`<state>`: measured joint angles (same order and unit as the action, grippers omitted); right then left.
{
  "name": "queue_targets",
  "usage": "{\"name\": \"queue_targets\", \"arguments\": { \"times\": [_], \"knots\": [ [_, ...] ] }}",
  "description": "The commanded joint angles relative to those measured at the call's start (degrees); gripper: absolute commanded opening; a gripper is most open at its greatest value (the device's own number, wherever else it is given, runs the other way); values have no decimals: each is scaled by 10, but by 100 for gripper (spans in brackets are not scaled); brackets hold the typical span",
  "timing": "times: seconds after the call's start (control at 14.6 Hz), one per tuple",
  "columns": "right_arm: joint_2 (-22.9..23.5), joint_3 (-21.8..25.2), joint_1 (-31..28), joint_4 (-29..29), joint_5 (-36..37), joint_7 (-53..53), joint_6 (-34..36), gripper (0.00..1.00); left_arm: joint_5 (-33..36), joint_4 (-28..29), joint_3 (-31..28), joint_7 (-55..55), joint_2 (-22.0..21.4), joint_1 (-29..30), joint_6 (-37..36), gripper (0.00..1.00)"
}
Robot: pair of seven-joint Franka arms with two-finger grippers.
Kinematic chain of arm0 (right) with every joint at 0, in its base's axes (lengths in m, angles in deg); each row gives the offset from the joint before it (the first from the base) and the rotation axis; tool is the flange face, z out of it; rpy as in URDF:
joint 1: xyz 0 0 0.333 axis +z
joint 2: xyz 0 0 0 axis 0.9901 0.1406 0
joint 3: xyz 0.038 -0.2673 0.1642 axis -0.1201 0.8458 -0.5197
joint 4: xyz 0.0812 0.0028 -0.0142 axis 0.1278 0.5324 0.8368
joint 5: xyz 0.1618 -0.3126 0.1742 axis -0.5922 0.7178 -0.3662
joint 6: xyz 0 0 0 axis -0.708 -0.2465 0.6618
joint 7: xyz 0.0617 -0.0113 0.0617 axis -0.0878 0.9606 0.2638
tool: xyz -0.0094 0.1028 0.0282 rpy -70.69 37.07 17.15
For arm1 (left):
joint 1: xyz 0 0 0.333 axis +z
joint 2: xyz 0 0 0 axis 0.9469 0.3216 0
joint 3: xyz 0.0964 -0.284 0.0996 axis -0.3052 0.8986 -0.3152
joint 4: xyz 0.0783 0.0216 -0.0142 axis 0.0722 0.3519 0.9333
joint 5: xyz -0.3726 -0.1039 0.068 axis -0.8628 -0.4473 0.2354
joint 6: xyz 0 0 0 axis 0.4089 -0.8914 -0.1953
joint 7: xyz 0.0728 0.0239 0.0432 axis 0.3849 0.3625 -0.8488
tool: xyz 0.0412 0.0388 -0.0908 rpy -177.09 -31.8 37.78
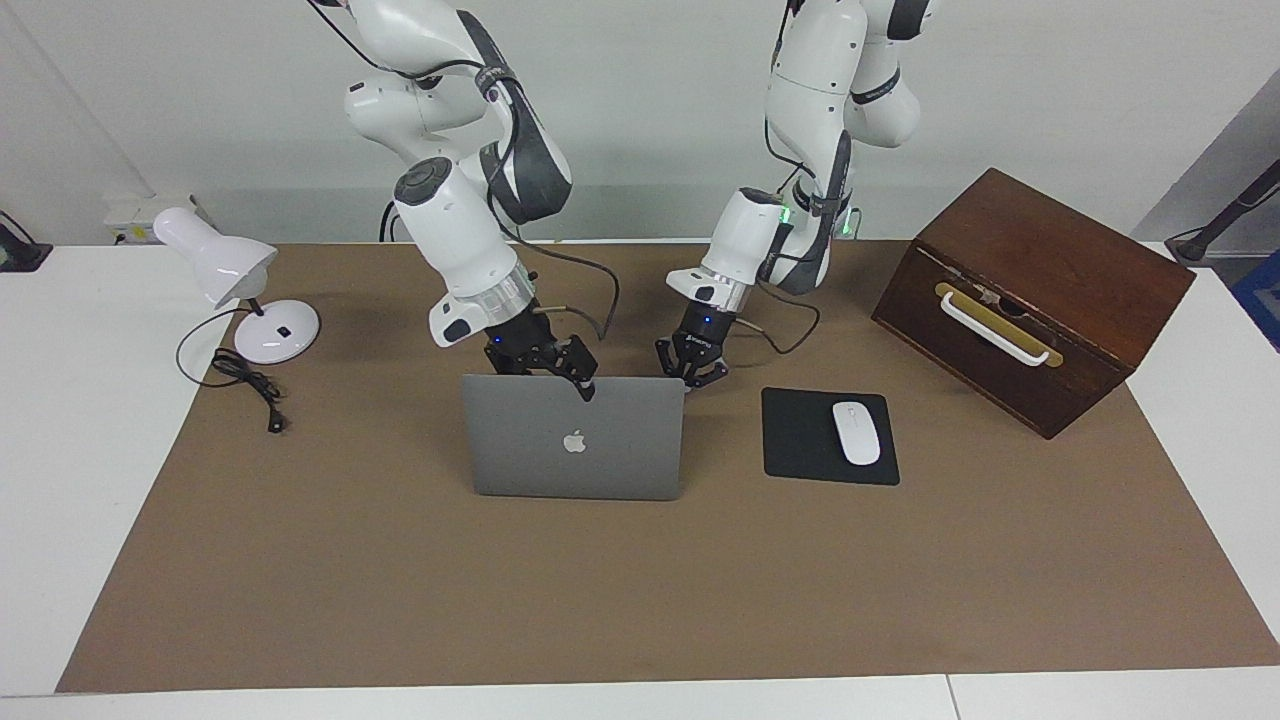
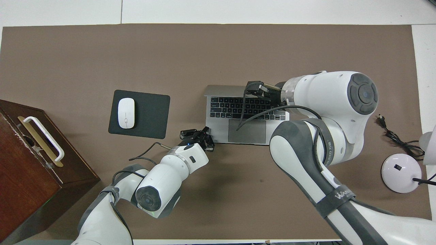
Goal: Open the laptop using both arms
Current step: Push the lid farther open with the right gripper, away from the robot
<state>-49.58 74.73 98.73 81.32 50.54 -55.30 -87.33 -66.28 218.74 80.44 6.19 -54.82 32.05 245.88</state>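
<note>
Laptop [image 1: 573, 440] stands nearly open: open right end effector [image 1: 585, 385] is at its lid edge; closed left end effector [image 1: 690, 375] pins the base; next, release.

White mouse [image 1: 856, 432] on black mouse pad [image 1: 800, 440]. Brown wooden box [image 1: 1030, 300] with white handle at left arm's end of surface. White desk lamp [image 1: 240, 290], loose black cord [image 1: 245, 385] at right arm's end.

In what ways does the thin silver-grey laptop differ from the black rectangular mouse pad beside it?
The thin silver-grey laptop stands open, lid raised; the black rectangular mouse pad lies flat. The laptop is larger than the mouse pad. Both rest on the brown table mat.
</note>
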Motion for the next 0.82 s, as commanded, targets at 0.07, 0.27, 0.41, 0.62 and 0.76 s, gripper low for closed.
{"name": "queue_targets", "arguments": {
  "times": [0.07,0.27,0.41,0.62,0.76],
  "knots": [
    [16,-5,-17,-46,30,16,36,100,-12,-23,3,4,30,-18,9,0],
    [21,-5,-24,-63,46,15,50,100,-13,-23,3,4,30,-18,9,0],
    [22,-6,-28,-64,66,12,51,100,-14,-23,3,4,30,-21,9,0],
    [25,-7,-34,-77,95,10,61,100,-15,-23,3,4,30,-21,8,0],
    [28,-7,-35,-80,114,8,62,100,-18,-23,3,4,30,-22,9,0]
  ]
}}
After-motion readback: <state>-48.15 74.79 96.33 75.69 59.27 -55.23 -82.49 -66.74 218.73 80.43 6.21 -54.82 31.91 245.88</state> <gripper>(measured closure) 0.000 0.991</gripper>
